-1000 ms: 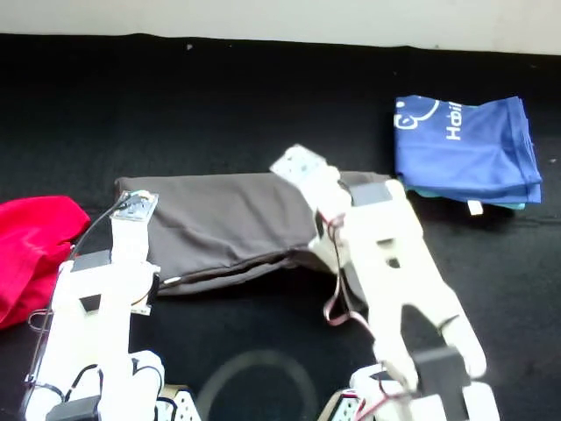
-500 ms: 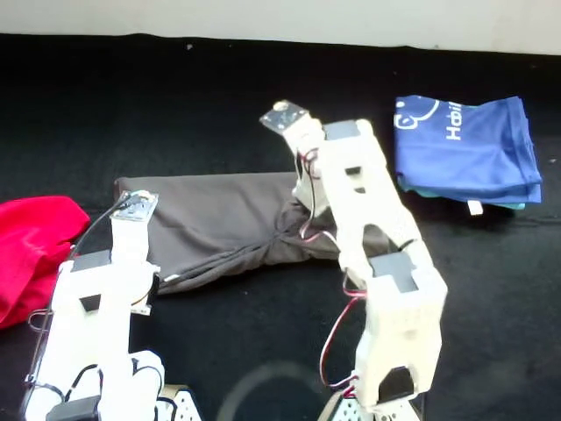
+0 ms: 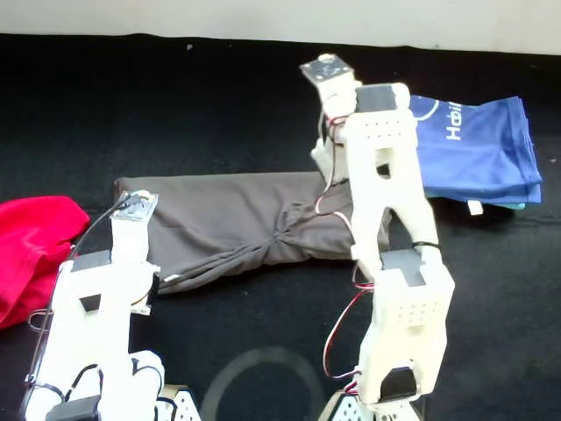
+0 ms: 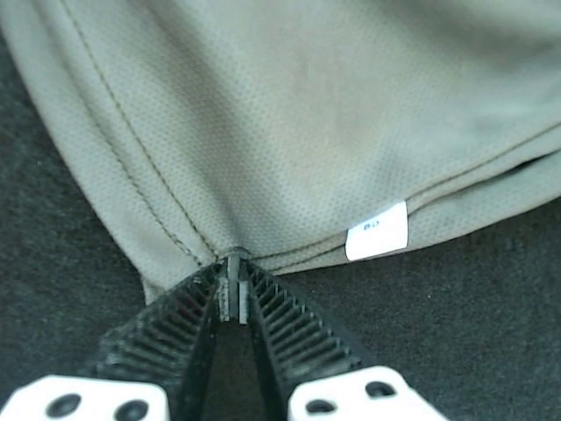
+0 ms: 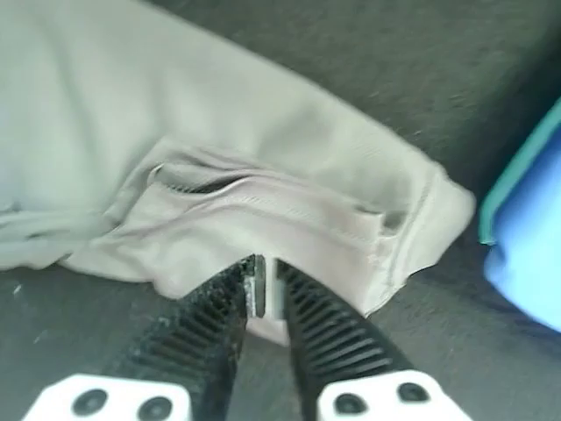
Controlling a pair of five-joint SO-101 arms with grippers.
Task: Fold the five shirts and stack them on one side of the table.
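A grey shirt [image 3: 228,219] lies stretched across the middle of the black table [image 3: 175,105], with creases gathered near its middle. My left gripper [image 4: 233,289] is shut on the hem at the shirt's left end, beside a small white tag [image 4: 377,239]. My right gripper [image 5: 261,285] is shut on the shirt's folded right end [image 5: 289,228], and pale cloth shows between its fingers. In the high view the right arm [image 3: 377,167] stretches far over that end, close to the folded blue shirt [image 3: 478,145].
The folded blue shirt rests on a teal one [image 3: 508,204] at the far right of the table, and its edge [image 5: 526,237] shows in the right wrist view. A crumpled red shirt [image 3: 31,246] lies at the left edge.
The right arm has swung from the near side toward the far side, dragging the grey shirt's right end with it. Creases gathered at the shirt's middle. The left arm kept still.
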